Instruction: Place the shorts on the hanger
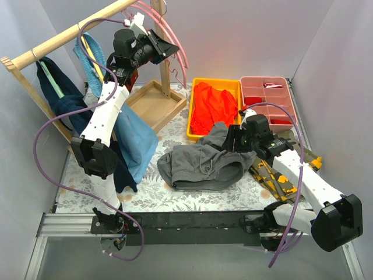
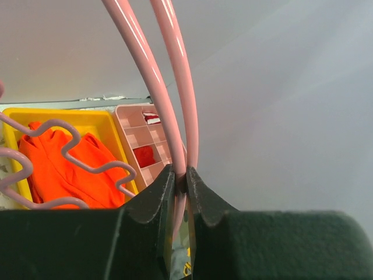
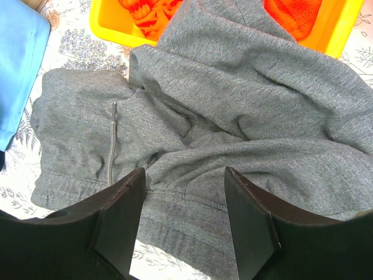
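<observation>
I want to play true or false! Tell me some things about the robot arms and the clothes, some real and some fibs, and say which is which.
1. The left gripper is pinched shut on the thin pink plastic hanger. True.
2. The dark grey soft fabric shorts already hang on the hanger. False: they lie crumpled on the flower-patterned table.
3. The right gripper is open just above the shorts. True.
4. The right gripper holds the bright orange garment. False: it holds nothing, and that garment lies in the yellow plastic bin.
</observation>
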Motion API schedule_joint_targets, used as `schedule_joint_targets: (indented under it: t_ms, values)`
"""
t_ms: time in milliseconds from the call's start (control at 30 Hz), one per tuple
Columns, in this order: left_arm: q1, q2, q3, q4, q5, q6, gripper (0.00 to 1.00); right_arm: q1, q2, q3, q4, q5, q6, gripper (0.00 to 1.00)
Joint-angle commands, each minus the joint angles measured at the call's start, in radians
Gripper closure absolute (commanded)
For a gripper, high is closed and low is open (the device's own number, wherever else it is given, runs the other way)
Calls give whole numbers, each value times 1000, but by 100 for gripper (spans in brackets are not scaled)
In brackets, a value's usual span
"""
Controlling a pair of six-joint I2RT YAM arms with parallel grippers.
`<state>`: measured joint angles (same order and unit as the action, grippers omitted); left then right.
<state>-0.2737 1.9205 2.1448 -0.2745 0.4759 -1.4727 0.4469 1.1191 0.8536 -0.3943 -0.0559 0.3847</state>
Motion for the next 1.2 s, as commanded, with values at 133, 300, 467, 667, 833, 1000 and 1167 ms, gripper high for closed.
schedule_joint_targets:
  t_ms: [133, 300, 467, 667, 833, 1000, 1167]
  values:
    - [4, -192, -117, 15, -51, 41, 100, -4, -21, 12, 6, 4, -27, 36]
    - [4, -296, -212, 17, -82, 57, 100, -2, -31, 7, 6, 8, -30, 36]
    - [4, -391, -310, 26, -57, 51, 100, -4, -39, -2, 12, 4, -29, 36]
    - [4, -478, -408, 31, 10, 29, 100, -2, -68, 7, 5, -2, -41, 34]
    - [4, -552, -491, 12, 65, 58, 100, -2, -125, 28, -11, -19, -64, 30]
    - [-2, -612, -533, -52, 157, 123, 100, -2, -185, 61, -32, -53, -95, 29]
    - [-160, -653, -520, -191, 81, 284, 100, -4, -283, 111, -11, -153, -125, 29]
